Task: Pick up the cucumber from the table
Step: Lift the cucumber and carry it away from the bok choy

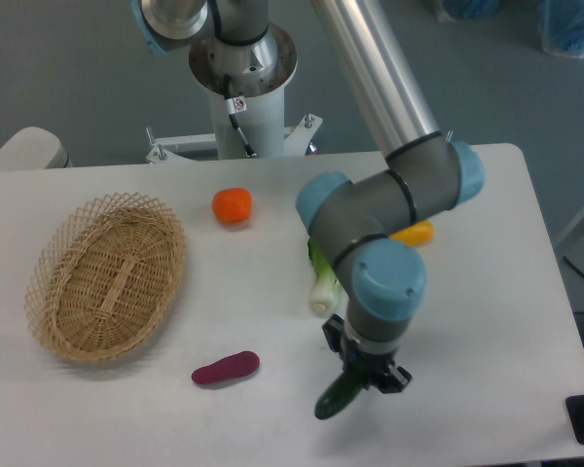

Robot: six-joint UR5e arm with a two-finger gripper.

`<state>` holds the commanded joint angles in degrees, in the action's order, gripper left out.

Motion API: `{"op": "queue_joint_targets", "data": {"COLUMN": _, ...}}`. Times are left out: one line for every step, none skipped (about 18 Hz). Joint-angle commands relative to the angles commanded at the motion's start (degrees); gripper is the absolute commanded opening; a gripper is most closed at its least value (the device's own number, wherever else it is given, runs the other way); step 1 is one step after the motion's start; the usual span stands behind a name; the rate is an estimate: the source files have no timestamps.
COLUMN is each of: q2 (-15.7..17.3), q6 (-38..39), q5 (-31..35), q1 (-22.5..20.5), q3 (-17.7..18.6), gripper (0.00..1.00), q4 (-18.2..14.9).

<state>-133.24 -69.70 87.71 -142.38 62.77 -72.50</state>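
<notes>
The arm is hiding most of the bok choy and a yellow item. The gripper is pinching the cucumber near the table's front edge; contact with the surface is unclear. Grey flooring is surrounding the white tabletop.

Robotics lab setting, industrial arm standing on a pedestal base bolted behind a white table, grey floor showing beyond, toy vegetables and wicker basket lying about as test props
</notes>
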Motion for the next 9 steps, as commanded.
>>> {"op": "queue_joint_targets", "data": {"q2": -0.44, "q6": -0.61, "q5": 0.00, "q1": -0.35, "q3": -0.88, "gripper": 0.15, "q4": -0.45}}
{"op": "queue_joint_targets", "data": {"q2": -0.79, "q6": -1.14, "q5": 0.09, "q1": -0.53, "q3": -1.33, "gripper": 0.15, "q4": -0.62}}
{"op": "queue_joint_targets", "data": {"q2": -0.89, "q6": -2.01, "q5": 0.26, "q1": -0.62, "q3": -1.33, "gripper": 0.15, "q4": -0.63}}
{"op": "queue_joint_targets", "data": {"q2": -0.97, "q6": -2.55, "q5": 0.44, "q1": -0.62, "q3": -1.42, "gripper": 0.15, "q4": -0.63}}
{"op": "queue_joint_targets", "data": {"q2": -1.06, "q6": -2.64, "q5": 0.44, "q1": -0.70, "q3": -1.59, "gripper": 0.15, "q4": -0.54}}
{"op": "queue_joint_targets", "data": {"q2": -1.06, "q6": -2.73, "q5": 0.87, "q1": -0.79, "q3": -1.68, "gripper": 0.15, "q4": -0.54}}
{"op": "queue_joint_targets", "data": {"q2": -1.06, "q6": -3.07, "q5": 0.88, "q1": -1.05, "q3": -1.68, "gripper": 0.15, "q4": -0.45}}
{"op": "queue_joint_targets", "data": {"q2": -1.24, "q6": -3.86, "q5": 0.88, "q1": -1.23, "q3": -1.86, "gripper": 0.15, "q4": -0.36}}
{"op": "queue_joint_targets", "data": {"q2": -1.41, "q6": -4.91, "q5": 0.79, "q1": -1.32, "q3": -2.03, "gripper": 0.15, "q4": -0.28}}
